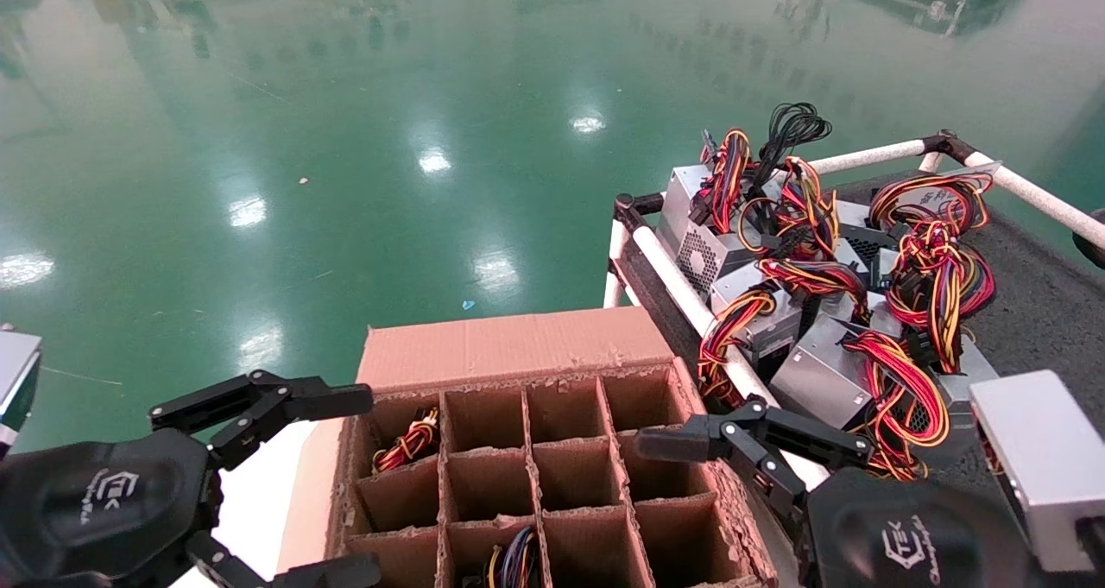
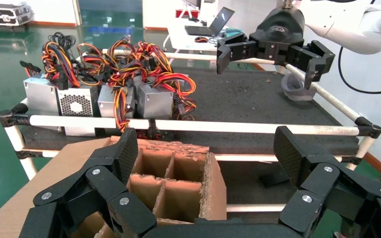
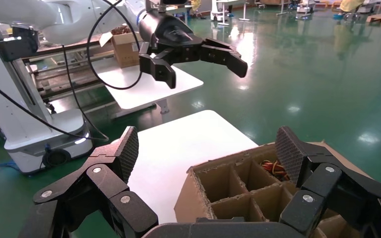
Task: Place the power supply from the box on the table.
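The brown box point(image 1: 509, 346) stands low in the middle of the head view, its dividers forming square cells. Red and yellow wires of a power supply point(image 1: 407, 439) show in the far-left cell, and more wires point(image 1: 515, 560) in a near cell. Several power supplies point(image 1: 820, 372) with wire bundles lie on the dark table point(image 1: 1045, 312) at the right. My left gripper point(image 2: 206, 148) hangs open over the box's left edge, holding nothing. My right gripper point(image 3: 207, 148) is open and empty over the box's right edge, beside the table's rail.
A white tube rail point(image 1: 682, 294) edges the table right next to the box. A white tabletop point(image 3: 178, 144) lies on the box's left side. Glossy green floor point(image 1: 388, 139) stretches beyond. A clear plastic tub point(image 2: 295, 90) sits on the table's far side.
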Controlling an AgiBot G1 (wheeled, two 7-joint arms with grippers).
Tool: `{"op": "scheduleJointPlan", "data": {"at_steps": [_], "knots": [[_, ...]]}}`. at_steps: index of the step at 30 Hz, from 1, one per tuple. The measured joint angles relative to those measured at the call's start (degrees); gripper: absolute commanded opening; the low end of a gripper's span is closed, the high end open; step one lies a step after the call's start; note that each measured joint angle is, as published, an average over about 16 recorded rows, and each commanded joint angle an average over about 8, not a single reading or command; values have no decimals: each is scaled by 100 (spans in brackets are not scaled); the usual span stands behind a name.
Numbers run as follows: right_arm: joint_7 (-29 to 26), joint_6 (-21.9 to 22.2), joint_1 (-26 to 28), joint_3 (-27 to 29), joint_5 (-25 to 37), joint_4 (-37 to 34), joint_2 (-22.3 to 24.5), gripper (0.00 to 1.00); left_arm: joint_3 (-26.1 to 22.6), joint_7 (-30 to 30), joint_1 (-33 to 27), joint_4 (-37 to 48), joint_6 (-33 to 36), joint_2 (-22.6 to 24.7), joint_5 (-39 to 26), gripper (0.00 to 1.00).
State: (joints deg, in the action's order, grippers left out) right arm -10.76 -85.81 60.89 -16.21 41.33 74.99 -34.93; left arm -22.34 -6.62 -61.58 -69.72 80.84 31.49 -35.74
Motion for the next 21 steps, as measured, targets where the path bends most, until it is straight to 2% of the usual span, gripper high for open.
{"op": "scheduleJointPlan", "data": {"at_steps": [21], "knots": [[2,10,61,15,45,-130,-5,100,0,0,0,0,0,0,0,100]]}}
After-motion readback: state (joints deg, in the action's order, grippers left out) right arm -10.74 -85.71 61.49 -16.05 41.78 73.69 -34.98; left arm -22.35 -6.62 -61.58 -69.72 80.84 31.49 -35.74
